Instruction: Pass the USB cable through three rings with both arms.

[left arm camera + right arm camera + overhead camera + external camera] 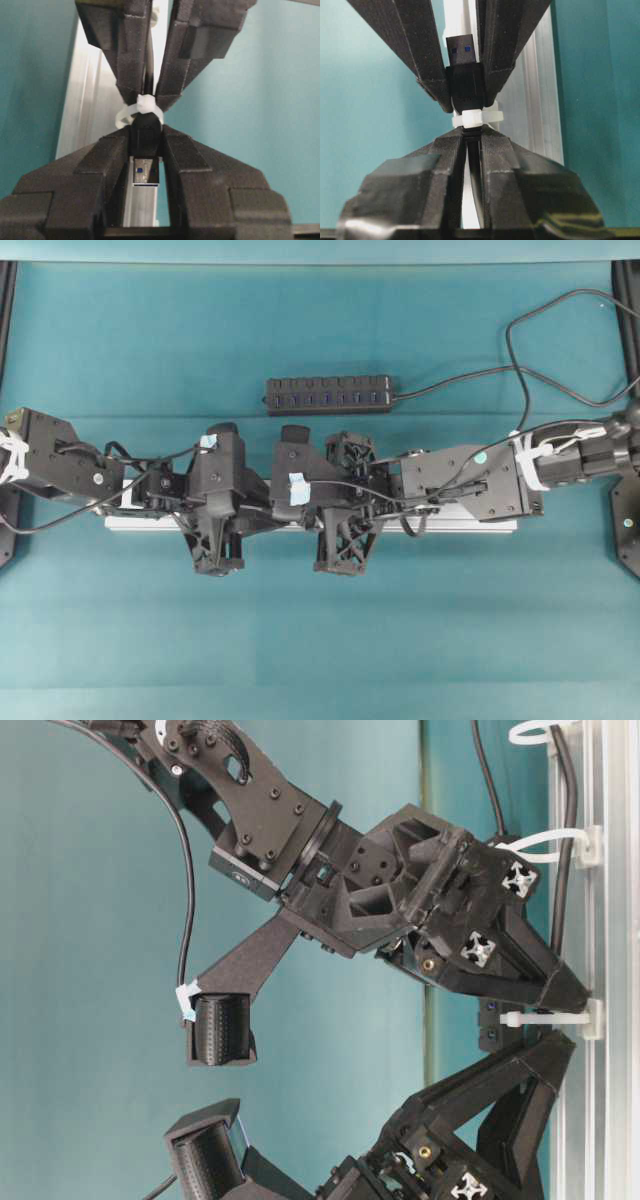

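Note:
The USB cable's black plug [145, 139] pokes through a white ring [141, 107], metal end toward the left wrist camera. My left gripper [145, 131] is shut on the plug's sides just past the ring. On the ring's other side my right gripper [471, 132] is shut on the thin cable [480, 190]. The plug [464, 70] sits between the left fingers [425, 60]. At table level three rings [540, 845] [550, 1018] [535, 732] stand on the rail. The cable [565, 870] runs through the upper two, and both gripper tips meet at the third.
The silver aluminium rail [470, 524] lies across the teal table under both arms. A black multi-port hub strip [328, 395] with its own cable [520, 350] lies behind it. Black frame posts [628, 300] stand at the table's sides.

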Tool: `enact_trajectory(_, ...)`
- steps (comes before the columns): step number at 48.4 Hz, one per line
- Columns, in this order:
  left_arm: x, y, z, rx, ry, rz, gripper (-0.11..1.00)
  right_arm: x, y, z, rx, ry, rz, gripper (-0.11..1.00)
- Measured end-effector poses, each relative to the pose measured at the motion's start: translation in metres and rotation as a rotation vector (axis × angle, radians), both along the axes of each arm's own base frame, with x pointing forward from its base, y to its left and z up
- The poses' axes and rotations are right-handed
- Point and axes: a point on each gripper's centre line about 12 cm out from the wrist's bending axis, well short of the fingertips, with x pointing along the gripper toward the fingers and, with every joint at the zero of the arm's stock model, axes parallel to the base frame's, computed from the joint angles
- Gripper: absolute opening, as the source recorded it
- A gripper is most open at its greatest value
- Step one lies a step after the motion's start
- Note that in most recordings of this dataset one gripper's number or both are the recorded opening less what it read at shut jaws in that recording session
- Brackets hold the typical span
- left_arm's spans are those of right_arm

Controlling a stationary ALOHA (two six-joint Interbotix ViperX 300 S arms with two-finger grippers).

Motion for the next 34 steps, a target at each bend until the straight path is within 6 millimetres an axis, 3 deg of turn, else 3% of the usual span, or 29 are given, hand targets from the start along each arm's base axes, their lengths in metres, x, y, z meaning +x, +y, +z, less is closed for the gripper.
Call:
enact_trajectory(13, -0.0004, -0.0005, 0.0005, -0.001, 0.003, -0.001, 0.24, -0.0003, -0.0008, 0.0000, -0.001, 0.006, -0.002, -0.07)
enact_trajectory(21, -0.0014, 0.0000, 0.0006, -0.009, 0.014, 0.006, 0.24, -0.0006, -0.0007, -0.0004, 0.001, 0.006, -0.003, -0.01)
enact_trajectory(28, -0.0034, -0.0016, -0.0023, -0.010, 0.044, 0.003, 0.24, -0.0007, -0.0001, -0.0005, 0.000, 0.008, -0.002, 0.18)
enact_trajectory(34, -0.0060, -0.0048, -0.0045, -0.009, 0.069, -0.006, 0.24, -0.0015, -0.0002, -0.0003, 0.001, 0.014, -0.004, 0.52)
